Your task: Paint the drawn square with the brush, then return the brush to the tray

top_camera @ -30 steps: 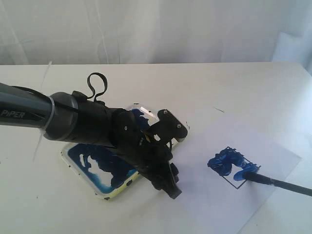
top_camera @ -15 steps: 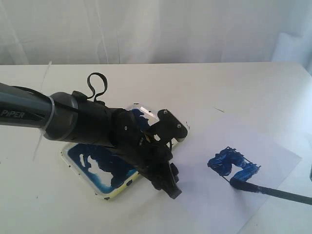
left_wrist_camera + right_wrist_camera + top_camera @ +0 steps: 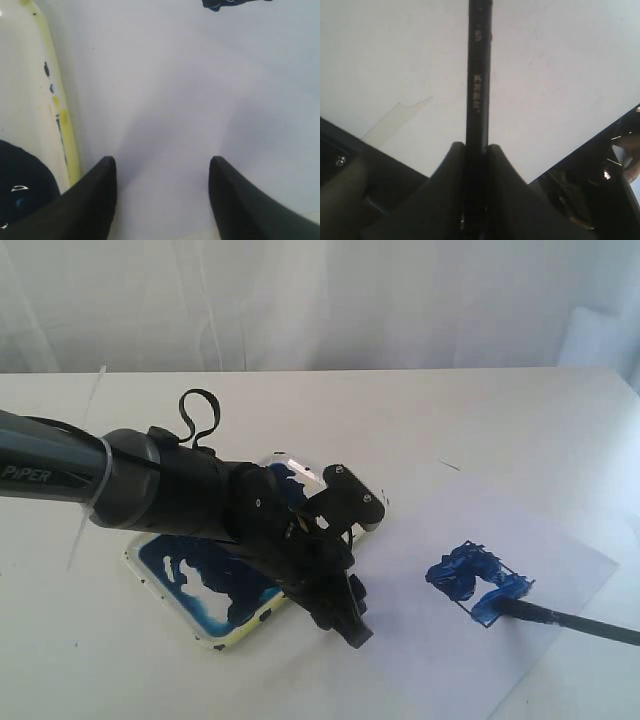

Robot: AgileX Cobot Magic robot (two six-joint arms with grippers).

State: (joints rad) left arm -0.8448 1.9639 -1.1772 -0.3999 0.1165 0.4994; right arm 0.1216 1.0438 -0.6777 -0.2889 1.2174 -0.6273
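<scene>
The drawn square [image 3: 478,580] is on the white paper [image 3: 540,530], tilted and roughly smeared with glossy blue. The brush [image 3: 570,621] comes in from the right edge, and its blue tip touches the square's near right corner. My right gripper [image 3: 476,146] is shut on the black brush handle [image 3: 479,75] and is out of the exterior view. My left gripper [image 3: 368,573] hangs open and empty between the tray [image 3: 135,562] and the square. In the left wrist view the left gripper [image 3: 161,162] is over the paper beside the tray's yellowish rim [image 3: 60,115].
The left arm [image 3: 150,490] lies across the blue-smeared tray and hides much of it. A strip of clear tape [image 3: 395,120] is stuck near the table's edge. Dark equipment [image 3: 600,180] shows beyond that edge.
The brush tip swept along the square's near right corner and left more blue there. The left arm has not moved.
</scene>
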